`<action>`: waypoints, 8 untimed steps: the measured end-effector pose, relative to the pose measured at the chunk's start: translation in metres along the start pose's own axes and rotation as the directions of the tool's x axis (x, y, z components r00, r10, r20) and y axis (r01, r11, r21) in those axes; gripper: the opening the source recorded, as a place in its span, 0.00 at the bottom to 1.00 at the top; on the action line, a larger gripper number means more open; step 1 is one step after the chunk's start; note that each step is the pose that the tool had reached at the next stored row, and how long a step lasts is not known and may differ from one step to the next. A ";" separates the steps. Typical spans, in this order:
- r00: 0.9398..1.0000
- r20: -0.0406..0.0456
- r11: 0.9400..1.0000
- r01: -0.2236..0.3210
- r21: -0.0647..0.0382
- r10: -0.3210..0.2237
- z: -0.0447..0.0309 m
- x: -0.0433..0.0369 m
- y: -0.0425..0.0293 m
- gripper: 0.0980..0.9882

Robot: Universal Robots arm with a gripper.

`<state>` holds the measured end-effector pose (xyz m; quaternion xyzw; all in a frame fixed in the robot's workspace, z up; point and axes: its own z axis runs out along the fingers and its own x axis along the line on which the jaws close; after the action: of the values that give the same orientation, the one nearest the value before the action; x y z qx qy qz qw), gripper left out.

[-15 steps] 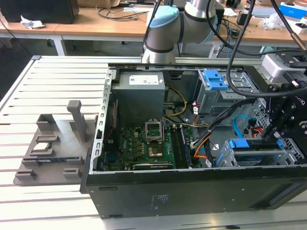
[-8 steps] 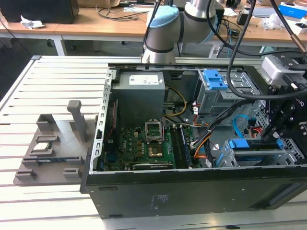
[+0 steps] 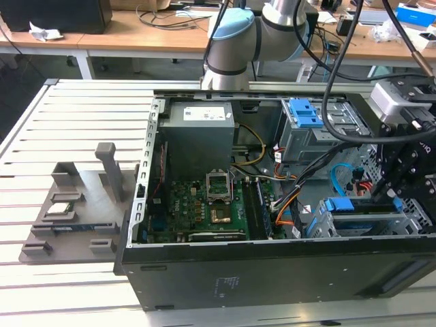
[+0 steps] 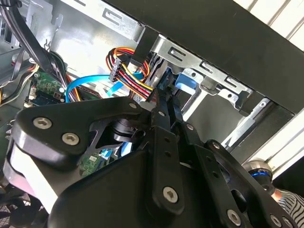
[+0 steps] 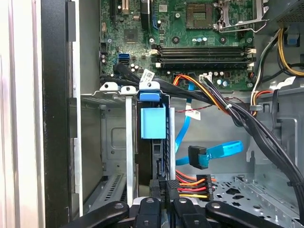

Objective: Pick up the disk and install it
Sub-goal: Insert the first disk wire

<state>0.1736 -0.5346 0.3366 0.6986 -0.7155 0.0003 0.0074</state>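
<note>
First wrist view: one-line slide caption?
Gripper at the blue-bracketed disk standing in the case's drive cage.

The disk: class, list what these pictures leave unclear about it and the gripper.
1. The disk: in the first wrist view it stands edge-on in the drive cage, so its label is hidden.
2. Exterior view: the gripper covers the disk's end.
3. Second wrist view: the gripper's own links hide whether the disk is fully seated.

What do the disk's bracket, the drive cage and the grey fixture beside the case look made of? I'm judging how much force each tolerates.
Disk bracket: likely moulded plastic, bright blue, smooth and matte. Drive cage: apparently bare sheet metal, dull silver, with punched slots and folded edges. Grey fixture: uniform matte grey, blocky; plastic perhaps, but the look leaves it open.
</note>
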 end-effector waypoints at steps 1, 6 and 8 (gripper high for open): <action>1.000 0.000 1.000 0.000 0.000 0.000 0.0001 0.0000 0.0000 0.08; 1.000 0.000 1.000 0.000 0.000 0.000 -0.0018 0.0000 0.0001 0.17; 1.000 0.000 1.000 0.000 0.000 0.000 -0.0107 0.0000 0.0002 0.17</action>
<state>0.1736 -0.5345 0.3472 0.6986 -0.7155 0.0004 0.0071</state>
